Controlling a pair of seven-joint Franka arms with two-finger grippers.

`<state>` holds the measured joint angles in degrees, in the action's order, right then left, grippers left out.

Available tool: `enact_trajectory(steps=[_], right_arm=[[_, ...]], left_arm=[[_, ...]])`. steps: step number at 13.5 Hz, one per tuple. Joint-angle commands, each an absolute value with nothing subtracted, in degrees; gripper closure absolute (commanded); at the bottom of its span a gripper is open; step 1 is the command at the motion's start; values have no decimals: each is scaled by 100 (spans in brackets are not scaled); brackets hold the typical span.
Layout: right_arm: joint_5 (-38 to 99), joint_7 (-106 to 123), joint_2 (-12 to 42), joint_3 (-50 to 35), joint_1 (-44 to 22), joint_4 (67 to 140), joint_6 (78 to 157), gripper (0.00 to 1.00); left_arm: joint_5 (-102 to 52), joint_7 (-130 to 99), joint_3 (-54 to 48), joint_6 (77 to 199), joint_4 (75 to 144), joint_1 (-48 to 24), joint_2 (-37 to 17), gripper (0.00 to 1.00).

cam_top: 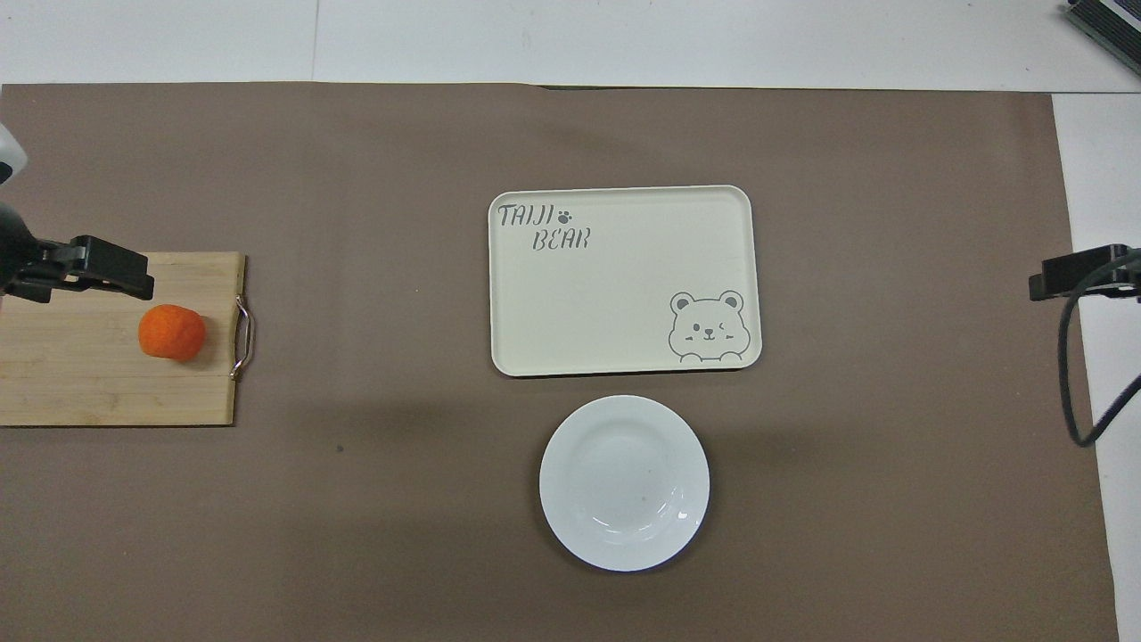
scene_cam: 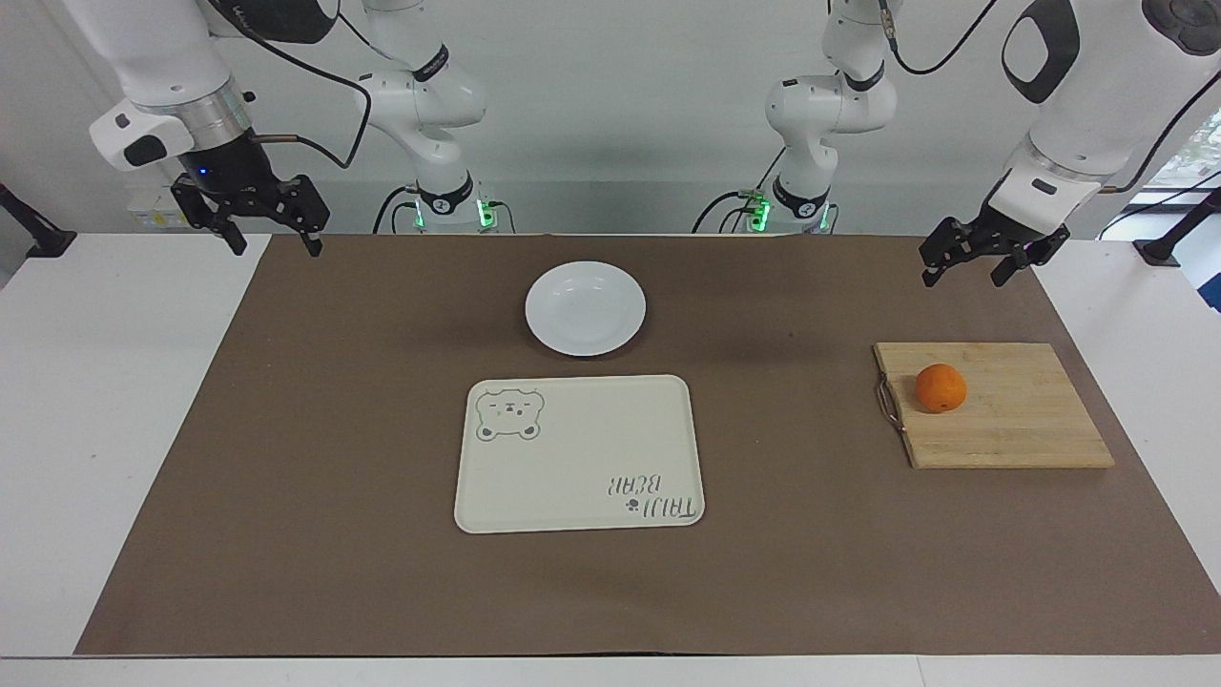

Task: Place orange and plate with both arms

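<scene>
Table: a white top (scene_cam: 114, 458), most of it covered by a brown mat (scene_cam: 811, 572).
Wall: plain and pale; the two arm bases stood against it with green lights lit.
Tray: a cream bear-printed tray (scene_cam: 572, 468) lay mid-mat, nothing on it.
Plate: the white plate (scene_cam: 585, 308) sat bare, just beside the tray and nearer to the robots.
Board: a wooden cutting board (scene_cam: 1011, 420) lay toward the left arm's end.
Orange: the orange (scene_cam: 941, 387) rested on the board, near its metal handle.
Left gripper (scene_cam: 963, 265): fingers spread, holding nothing, raised over the mat's edge near the board.
Right gripper (scene_cam: 272, 240): fingers spread, holding nothing, raised over the mat's edge at its own end.
</scene>
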<state>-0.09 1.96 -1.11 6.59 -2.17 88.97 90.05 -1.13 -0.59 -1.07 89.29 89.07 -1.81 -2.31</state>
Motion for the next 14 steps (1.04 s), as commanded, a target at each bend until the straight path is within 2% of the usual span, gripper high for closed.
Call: enact_trajectory(steps=[1,14], right_arm=[[-105,316,-158,659,-211,8947,8974,0],[-105,316,-158,659,-211,8947,8974,0]], left_arm=[[-88,-9,-88,8851,8912,-202,-202,0],[-88,26,-79,9061,9061,-123,-193,0]])
